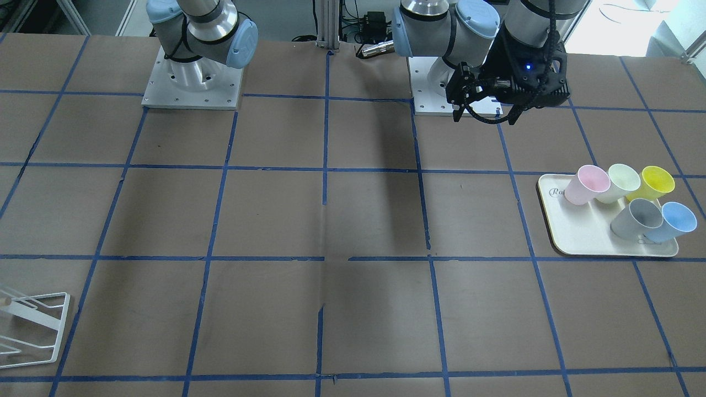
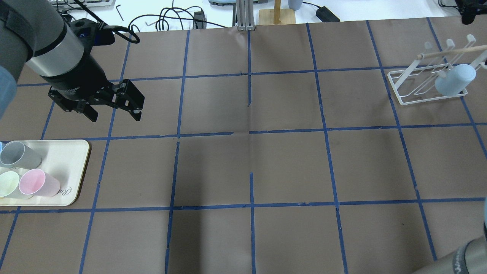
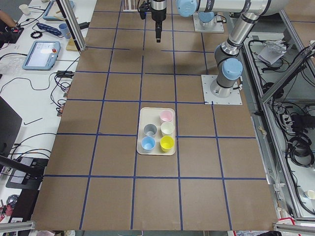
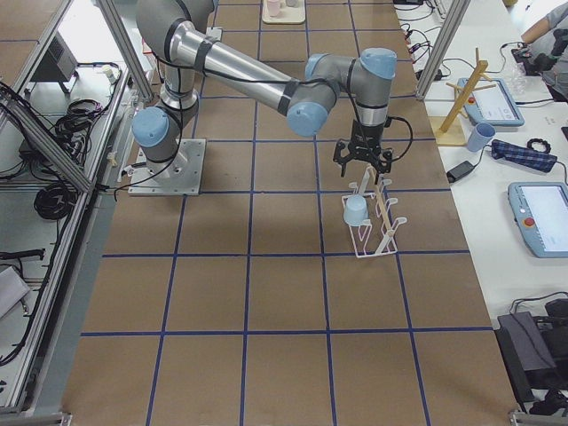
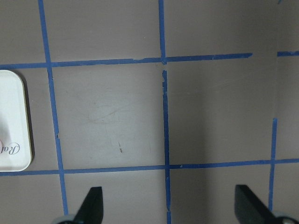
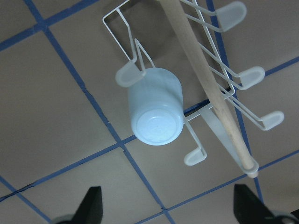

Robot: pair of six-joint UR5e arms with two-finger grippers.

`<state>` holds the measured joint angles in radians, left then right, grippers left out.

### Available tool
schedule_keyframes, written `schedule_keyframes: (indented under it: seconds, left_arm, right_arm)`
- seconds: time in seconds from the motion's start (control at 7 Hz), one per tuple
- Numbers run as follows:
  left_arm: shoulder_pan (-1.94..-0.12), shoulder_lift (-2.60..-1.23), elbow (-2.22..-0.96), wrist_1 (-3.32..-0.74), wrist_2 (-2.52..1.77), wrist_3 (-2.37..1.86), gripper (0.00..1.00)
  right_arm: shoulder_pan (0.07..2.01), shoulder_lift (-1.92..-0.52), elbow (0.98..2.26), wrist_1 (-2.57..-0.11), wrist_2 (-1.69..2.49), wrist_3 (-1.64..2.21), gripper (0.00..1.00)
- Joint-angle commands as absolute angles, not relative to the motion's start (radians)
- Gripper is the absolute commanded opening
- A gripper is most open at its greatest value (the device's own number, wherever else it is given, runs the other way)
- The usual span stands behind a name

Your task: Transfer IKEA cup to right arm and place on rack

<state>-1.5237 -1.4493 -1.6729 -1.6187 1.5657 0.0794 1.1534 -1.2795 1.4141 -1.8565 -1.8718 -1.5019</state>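
Hanging IKEA cup, rack partly offscreen

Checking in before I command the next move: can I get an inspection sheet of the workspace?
Surface: brown paper table with a blue tape grid; no spills seen.
Job's things: IKEA cup hangs upside down on the rack; second blue cup stands mouth-up in the cream tray.
Clutter: pink cup, pale green cup, yellow cup and grey cup, all in the tray.
Pincers: left pincer open, empty, above the table near the tray; right pincer open, empty, above the rack.
Cables: black cable loops at the left pincer; loose cables on the white bench.
Surroundings: teach pendant and wooden stand on that bench.
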Motion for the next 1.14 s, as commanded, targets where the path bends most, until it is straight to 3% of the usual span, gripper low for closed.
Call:
schedule_keyframes:
  seconds: [0.0,0.29,0.57,1.0]
  left_arm:
    - [-1.526,-1.434,-1.675,-1.620,1.563,0.086,1.00]
    - [-1.522,-1.437,-1.684,-1.617,1.560,0.100,1.00]
    - [-1.519,-1.430,-1.684,-1.617,1.559,0.097,1.00]
    - [-1.519,-1.431,-1.684,-1.617,1.568,0.097,1.00]
  right_arm:
    - [1.253,-1.426,1.423,-1.610,-1.771,-1.078,1.00]
    - [1.470,-1.556,1.460,-1.533,-1.756,-0.710,1.00]
    - [1.542,-1.675,1.567,-1.528,-1.648,-0.328,1.00]
    - [1.543,-1.605,1.512,-1.532,-1.534,-0.057,1.00]
